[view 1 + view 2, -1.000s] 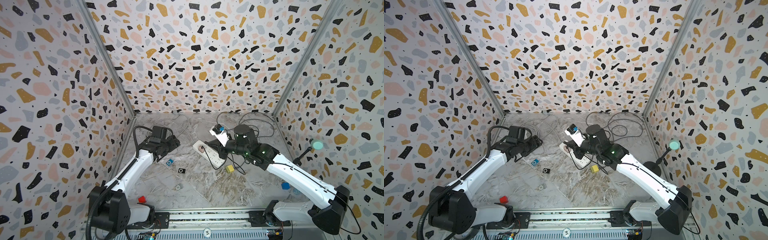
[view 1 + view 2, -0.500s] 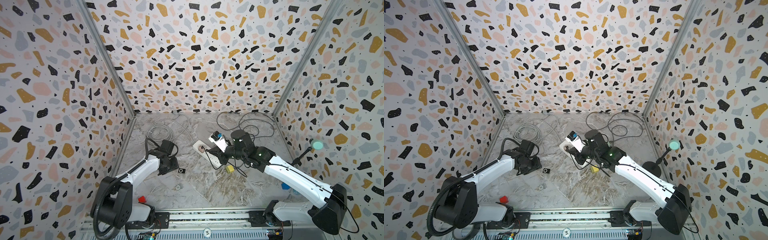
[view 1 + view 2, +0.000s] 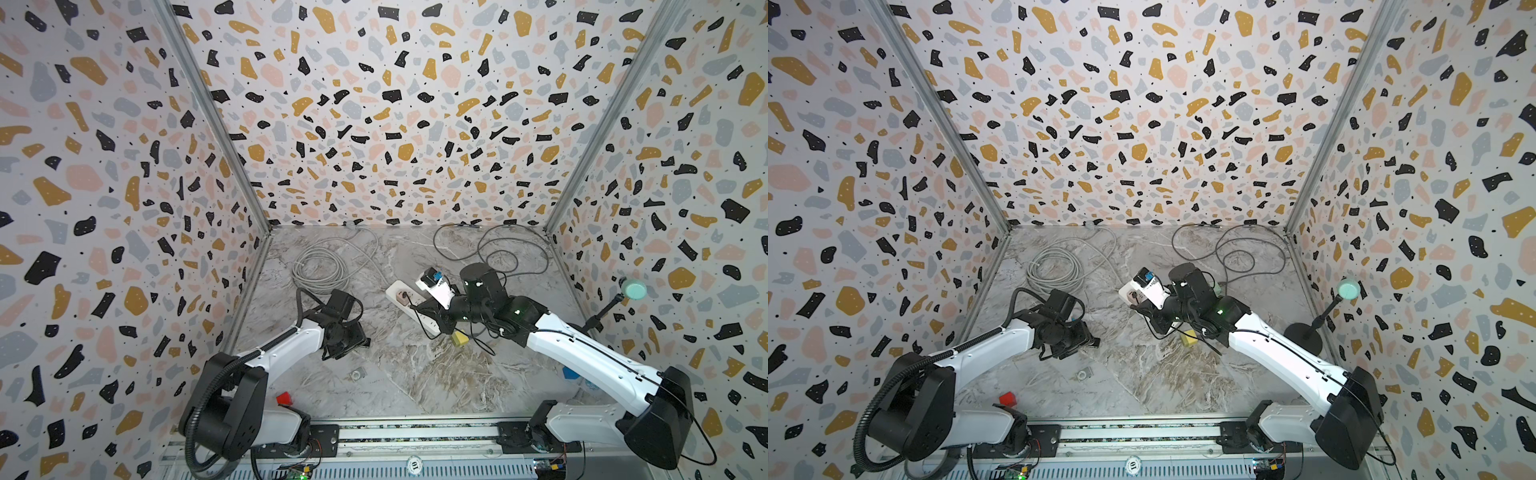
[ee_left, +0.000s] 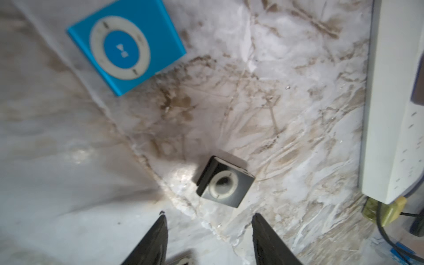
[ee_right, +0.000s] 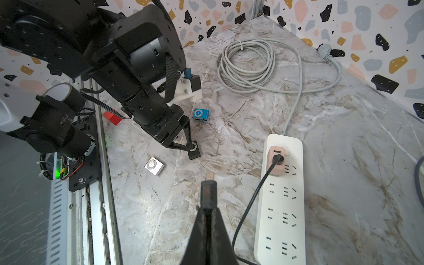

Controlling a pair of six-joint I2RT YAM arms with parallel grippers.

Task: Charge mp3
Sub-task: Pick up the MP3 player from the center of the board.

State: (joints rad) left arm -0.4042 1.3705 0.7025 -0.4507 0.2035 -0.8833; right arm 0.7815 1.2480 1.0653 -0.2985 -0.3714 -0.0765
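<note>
Lowered to the table (image 3: 415,374) since a second ago, the left gripper (image 4: 208,215) is seen with fingers (image 4: 156,238) spread, the black mp3 (image 4: 226,183) lying just beyond the tips. The right gripper (image 5: 207,210) is held beside the strip (image 5: 282,218). A blue mp3 (image 4: 126,46) and a silver mp3 (image 5: 154,165) are left nearby. The plug (image 5: 208,188) is pinched by the right gripper.

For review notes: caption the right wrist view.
Right gripper pinches black cable plug beside white power strip; left gripper at black mp3 player.
</note>
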